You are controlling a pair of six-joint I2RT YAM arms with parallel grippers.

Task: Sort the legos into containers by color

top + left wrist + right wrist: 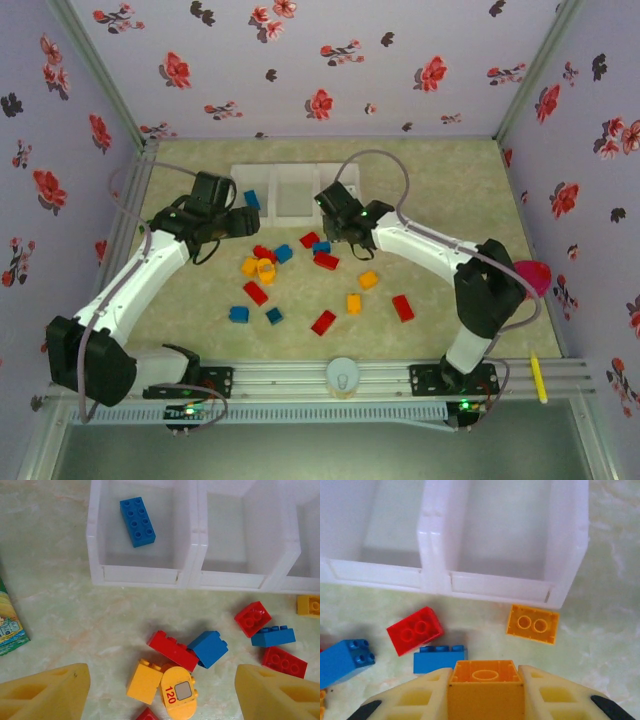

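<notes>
The right gripper (486, 677) is clamped on a yellow-orange lego (485, 695), held squarely between its fingers near the front wall of the white tray (435, 575). A second orange brick (532, 624) lies on the table just ahead, beside the tray's corner. The left gripper (162, 692), fingers apart, hangs over a cluster of red, blue and yellow bricks (172, 650). One blue brick (137, 521) lies in the tray's left end compartment.

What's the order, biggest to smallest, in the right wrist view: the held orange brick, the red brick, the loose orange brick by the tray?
1. held orange brick, though it is nearest the camera.
2-3. red brick and loose orange brick look alike; unranked.
</notes>
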